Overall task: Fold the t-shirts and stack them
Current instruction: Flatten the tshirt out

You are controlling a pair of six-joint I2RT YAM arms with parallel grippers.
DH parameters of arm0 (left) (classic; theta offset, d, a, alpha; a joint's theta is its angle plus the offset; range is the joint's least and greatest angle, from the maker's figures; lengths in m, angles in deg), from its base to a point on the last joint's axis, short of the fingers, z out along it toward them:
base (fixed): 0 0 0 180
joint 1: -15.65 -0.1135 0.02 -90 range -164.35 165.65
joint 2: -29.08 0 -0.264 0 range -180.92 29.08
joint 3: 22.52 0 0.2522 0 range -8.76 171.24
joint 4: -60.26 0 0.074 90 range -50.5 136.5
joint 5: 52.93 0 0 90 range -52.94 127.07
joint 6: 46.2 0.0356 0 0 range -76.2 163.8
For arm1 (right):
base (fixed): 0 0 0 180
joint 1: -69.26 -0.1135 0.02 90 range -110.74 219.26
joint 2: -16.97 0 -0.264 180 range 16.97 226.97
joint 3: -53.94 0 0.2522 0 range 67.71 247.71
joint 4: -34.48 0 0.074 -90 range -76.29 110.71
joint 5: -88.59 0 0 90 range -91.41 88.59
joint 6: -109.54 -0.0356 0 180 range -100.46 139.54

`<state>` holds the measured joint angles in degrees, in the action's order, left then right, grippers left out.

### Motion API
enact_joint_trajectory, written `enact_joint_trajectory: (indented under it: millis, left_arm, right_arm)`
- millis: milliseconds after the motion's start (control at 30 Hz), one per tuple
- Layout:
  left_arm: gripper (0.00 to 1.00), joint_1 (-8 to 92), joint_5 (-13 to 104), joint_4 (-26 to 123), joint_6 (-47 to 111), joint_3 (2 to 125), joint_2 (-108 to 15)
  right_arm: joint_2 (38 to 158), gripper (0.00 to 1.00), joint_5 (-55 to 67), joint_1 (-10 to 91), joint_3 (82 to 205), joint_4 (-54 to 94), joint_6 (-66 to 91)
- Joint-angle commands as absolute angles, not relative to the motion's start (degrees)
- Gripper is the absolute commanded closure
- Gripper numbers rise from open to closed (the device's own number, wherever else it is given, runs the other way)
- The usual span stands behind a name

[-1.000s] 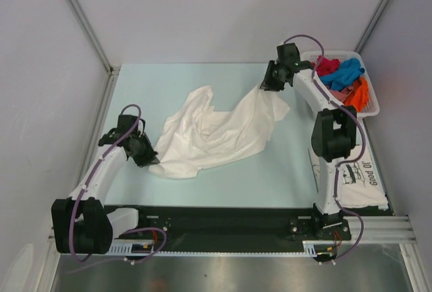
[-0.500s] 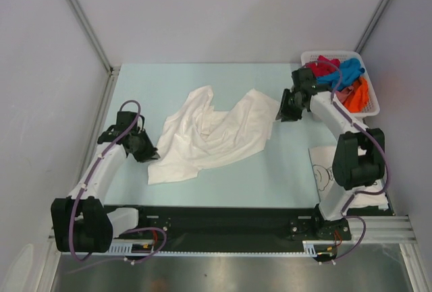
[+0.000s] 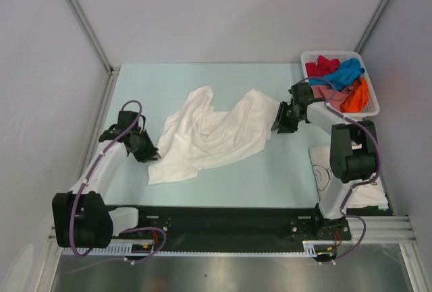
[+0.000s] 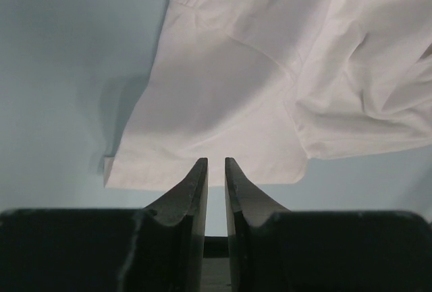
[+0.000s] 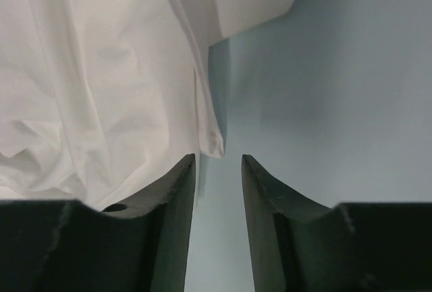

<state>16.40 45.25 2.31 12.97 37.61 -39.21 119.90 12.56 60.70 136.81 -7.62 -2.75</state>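
Reaching low: left gripper (image 4: 216, 164), fingers (image 4: 192, 191) nearly together (thin slit between); right gripper (image 5: 218, 160), fingers clearly parted.

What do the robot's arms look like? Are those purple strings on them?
The left arm and right arm are white tubes with chunky black joints. Yes, a purple cable loops along each. The jaws are two dark, curved, tapering blades.

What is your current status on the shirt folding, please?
Left fingers nearly closed at white shirt hem, grip unclear. Right fingers open, beside its edge. Shirt crumpled, unfolded. Nothing on it.
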Motion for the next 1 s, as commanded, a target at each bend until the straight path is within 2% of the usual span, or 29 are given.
enact_joint_trajectory:
  millis: [0,133,300,333,567,733,833,867,900,933,967]
  left_arm:
    - [0.79,16.18,46.29,3.08,14.44,40.19,-39.38]
    - [0.79,16.09,46.65,3.17,14.53,40.1,-39.38]
    - [0.79,16.09,47.17,2.82,14.71,40.46,-39.3]
    - [0.79,16.09,47.17,2.81,14.88,40.46,-39.12]
    - [0.8,16.18,47.61,2.55,14.97,40.02,-38.94]
    - [0.79,16.18,47.96,2.55,15.06,40.1,-39.12]
    - [0.79,16.09,47.96,2.46,15.23,40.19,-39.03]
    - [0.78,16.18,47.88,2.46,15.15,40.28,-38.94]
    - [0.78,16.18,47.88,2.46,15.15,40.37,-39.03]
    - [0.78,16.09,47.61,2.55,15.32,40.46,-39.21]
    - [0.78,16.09,47.53,2.46,15.32,40.63,-39.29]
  right_arm:
    - [121.03,0.6,15.37,60.56,136.7,-2.76,-2.79]
    - [123.31,0.6,16.08,60.38,136.96,-2.14,-3.58]
    - [124.11,0.77,14.67,60.38,136.17,-1.0,-3.58]
    - [124.11,0.78,14.76,60.29,136.0,-0.73,-3.49]
    - [124.28,0.68,16.95,59.85,134.06,1.99,-3.49]
    - [125.42,0.67,17.57,59.15,133.97,2.52,-4.19]
    - [125.86,0.77,17.83,59.15,134.15,3.14,-4.9]
    - [125.25,0.88,17.49,59.23,134.5,1.83,-5.07]
    - [124.73,0.95,15.31,59.32,134.85,0.16,-5.25]
    - [123.76,1.0,13.81,59.76,135.55,-2.11,-5.42]
    - [121.75,1.0,11.96,59.85,137.47,-8.92,-5.43]
